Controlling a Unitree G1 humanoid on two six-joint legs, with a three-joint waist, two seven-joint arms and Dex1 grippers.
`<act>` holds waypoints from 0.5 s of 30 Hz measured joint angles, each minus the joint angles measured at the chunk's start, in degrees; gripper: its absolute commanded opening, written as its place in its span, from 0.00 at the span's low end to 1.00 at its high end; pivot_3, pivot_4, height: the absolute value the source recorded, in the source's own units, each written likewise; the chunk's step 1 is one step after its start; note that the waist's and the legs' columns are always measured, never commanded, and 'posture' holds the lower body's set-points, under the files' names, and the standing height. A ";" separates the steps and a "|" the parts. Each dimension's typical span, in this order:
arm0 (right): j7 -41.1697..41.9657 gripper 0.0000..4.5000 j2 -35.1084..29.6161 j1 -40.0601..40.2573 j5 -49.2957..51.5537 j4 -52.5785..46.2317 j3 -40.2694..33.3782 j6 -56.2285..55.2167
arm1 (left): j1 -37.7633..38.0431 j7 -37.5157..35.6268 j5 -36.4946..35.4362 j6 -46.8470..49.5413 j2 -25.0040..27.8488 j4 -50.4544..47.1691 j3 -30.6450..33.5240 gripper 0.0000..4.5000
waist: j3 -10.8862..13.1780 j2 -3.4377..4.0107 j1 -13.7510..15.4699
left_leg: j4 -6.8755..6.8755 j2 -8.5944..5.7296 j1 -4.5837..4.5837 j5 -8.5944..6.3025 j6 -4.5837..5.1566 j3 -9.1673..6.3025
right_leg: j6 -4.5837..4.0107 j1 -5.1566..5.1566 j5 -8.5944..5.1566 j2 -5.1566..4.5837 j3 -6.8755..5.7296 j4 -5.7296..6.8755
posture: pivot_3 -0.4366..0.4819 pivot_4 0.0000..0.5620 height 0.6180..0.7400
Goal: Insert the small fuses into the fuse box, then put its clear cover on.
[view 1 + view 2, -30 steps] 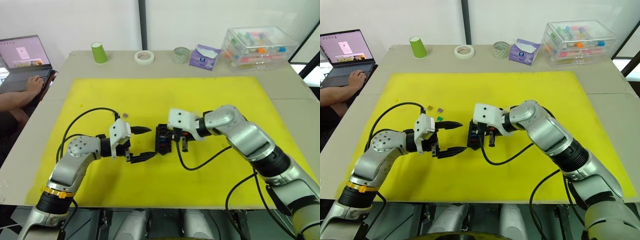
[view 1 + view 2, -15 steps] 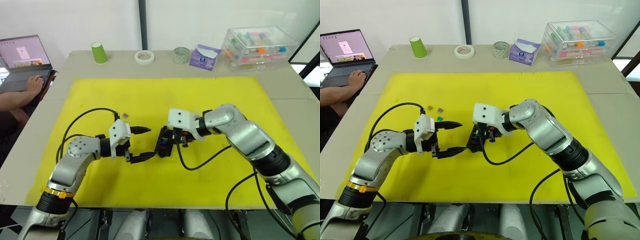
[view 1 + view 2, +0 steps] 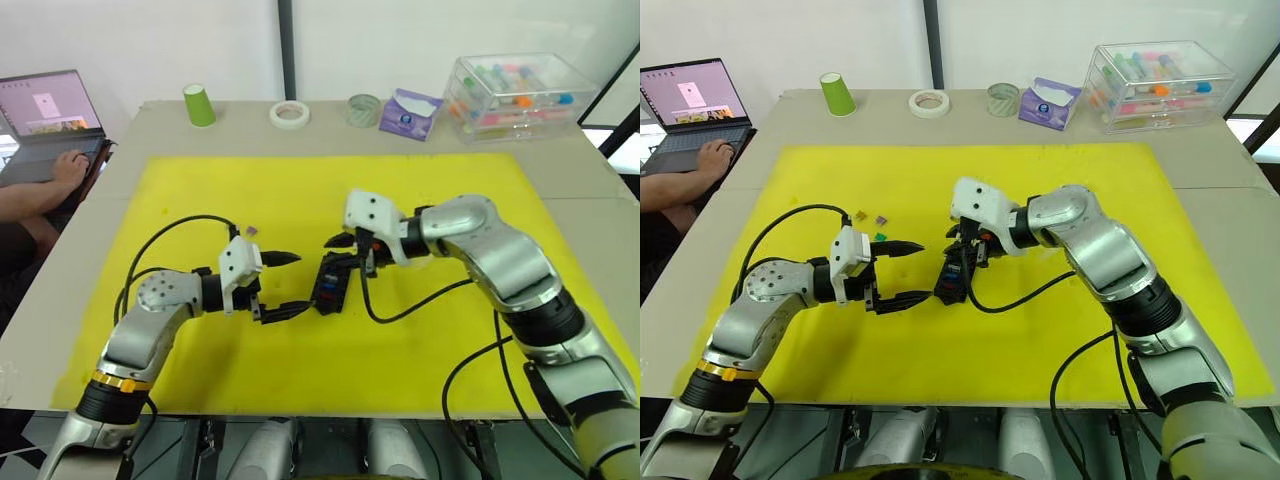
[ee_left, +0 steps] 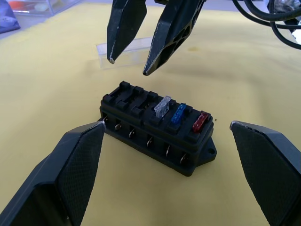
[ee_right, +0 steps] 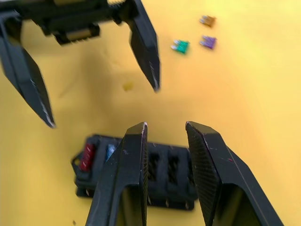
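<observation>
The black fuse box [image 4: 157, 125] lies on the yellow mat [image 3: 450, 190], holding a grey, a blue and a red fuse in one row. My left gripper [image 3: 300, 282] is open, with both fingertips just left of the box and not touching it. My right gripper [image 4: 127, 66] hovers just above the box, narrowly open with nothing between its fingers. Three loose small fuses lie on the mat behind the left gripper: green [image 5: 181, 45], purple [image 5: 208, 42] and olive [image 5: 207, 20]. The clear cover [image 4: 103, 51] lies flat on the mat to the right of the box.
At the table's back edge stand a green cup [image 3: 198, 104], two tape rolls [image 3: 288, 114], a purple tissue pack [image 3: 408, 112] and a large clear storage case [image 3: 515, 92]. A person's hand [image 3: 68, 165] rests at a laptop [image 3: 45, 110] on the far left.
My right gripper has lifted off the fuse box and drawn back slightly to the right. The box now lies slightly turned. The left gripper has stayed in place.
</observation>
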 measured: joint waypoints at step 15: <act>-2.82 0.02 0.65 3.88 1.59 -4.19 0.29 1.91 | -0.45 -1.10 0.02 -0.16 -0.06 0.58 0.00 1.00 | 0.00 0.00 -0.05 | 0.01 0.00 0.00 0.00 0.00 0.00 | 0.00 0.00 0.00 0.00 0.00 0.01 | 0.48 0.27 1.00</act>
